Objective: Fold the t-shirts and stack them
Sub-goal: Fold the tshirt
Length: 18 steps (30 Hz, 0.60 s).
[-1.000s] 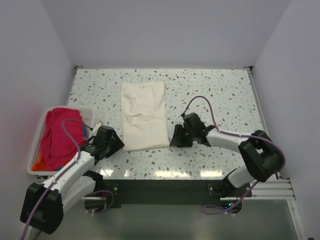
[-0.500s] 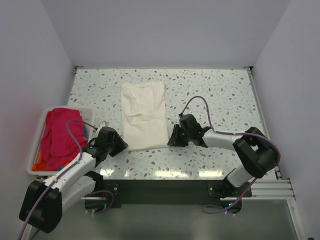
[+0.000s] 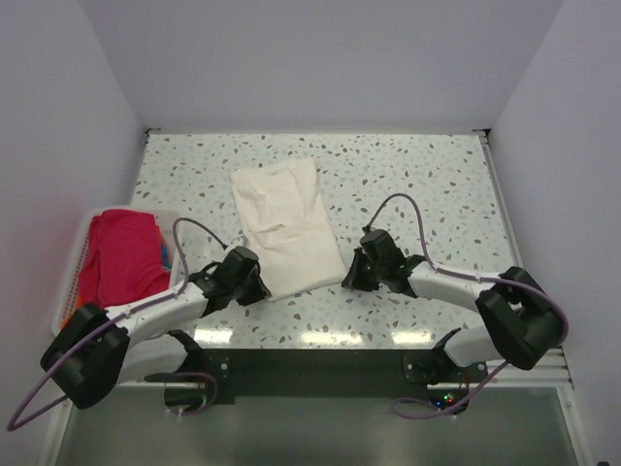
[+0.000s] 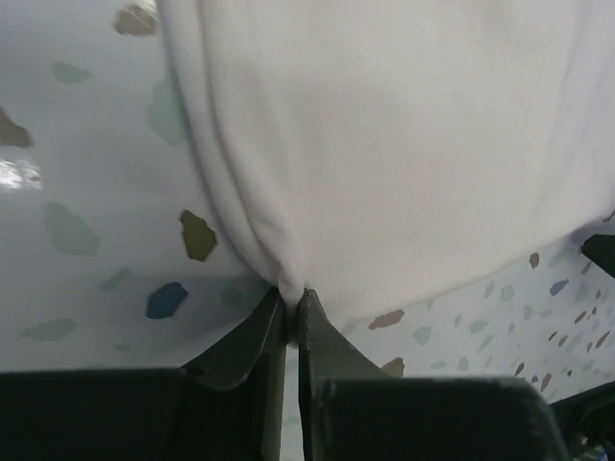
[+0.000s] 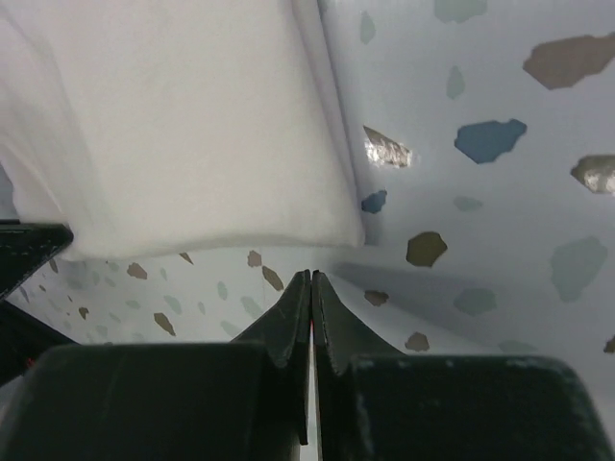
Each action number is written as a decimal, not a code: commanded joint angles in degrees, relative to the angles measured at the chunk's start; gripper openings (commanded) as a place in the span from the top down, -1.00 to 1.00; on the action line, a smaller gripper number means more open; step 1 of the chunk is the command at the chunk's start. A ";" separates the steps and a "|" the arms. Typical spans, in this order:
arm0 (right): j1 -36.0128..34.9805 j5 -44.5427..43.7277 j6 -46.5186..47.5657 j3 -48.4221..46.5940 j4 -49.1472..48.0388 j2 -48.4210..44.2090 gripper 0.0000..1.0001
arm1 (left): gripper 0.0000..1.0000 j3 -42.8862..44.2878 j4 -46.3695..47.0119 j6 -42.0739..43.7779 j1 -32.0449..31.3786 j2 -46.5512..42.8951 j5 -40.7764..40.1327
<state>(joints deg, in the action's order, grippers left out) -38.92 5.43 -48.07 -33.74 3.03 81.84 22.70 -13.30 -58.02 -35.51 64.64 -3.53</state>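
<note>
Terrazzo table (image 3: 437,184) carries the white t-shirt (image 3: 286,228) at its centre, a long strip already folded lengthwise and lying slightly askew. A pink heap fills the basket (image 3: 70,291) at the left edge. The step in hand looks like the crosswise fold, near hem to far end. The left gripper (image 4: 291,291) is clenched on the hem's near-left corner. The right gripper (image 5: 310,277) is pressed closed on nothing, just short of the near-right corner, so it likely needs to open and take cloth before both lift. How many layers the left pinch catches is hidden
</note>
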 commanded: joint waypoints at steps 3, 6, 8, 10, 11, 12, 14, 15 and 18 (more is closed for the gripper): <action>0.16 -3.50 1.67 5.51 6.02 -9.58 1.00 | 0.97 1.56 -5.23 -4.64 -9.82 2.16 -2.88; 0.16 -3.50 1.49 8.06 9.53 -17.31 1.00 | 1.00 0.51 -9.36 -6.75 -13.52 -0.21 -4.90; 0.07 -3.41 1.40 10.18 12.96 -23.38 1.00 | 1.00 -0.63 -12.87 -8.76 -14.76 -3.88 -5.61; 0.07 -4.46 2.02 10.79 16.29 -27.76 0.80 | 1.00 -3.00 -14.55 -10.35 -15.12 -7.06 -5.79; 0.07 -4.55 2.37 10.88 16.57 -28.40 0.65 | 0.96 -3.79 -15.26 -10.71 -15.12 -8.55 -5.79; 0.07 -4.55 2.89 10.80 16.57 -28.75 0.50 | 0.92 -4.76 -16.66 -11.23 -15.12 -11.09 -5.87; 0.07 -3.59 3.33 10.62 15.00 -27.63 0.17 | 0.75 -5.30 -17.81 -12.03 -15.12 -12.78 -5.96; 0.07 -1.76 3.34 10.36 14.12 -26.83 0.13 | 0.67 -5.47 -18.51 -12.12 -15.12 -13.57 -5.88; -0.11 0.97 2.81 10.36 10.34 -22.96 0.07 | 0.25 -5.21 -20.09 -12.29 -15.12 -14.72 -6.05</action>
<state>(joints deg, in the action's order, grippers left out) -38.87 3.51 -45.82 -23.20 16.14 56.14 18.52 -26.48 -68.79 -50.35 50.33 -7.92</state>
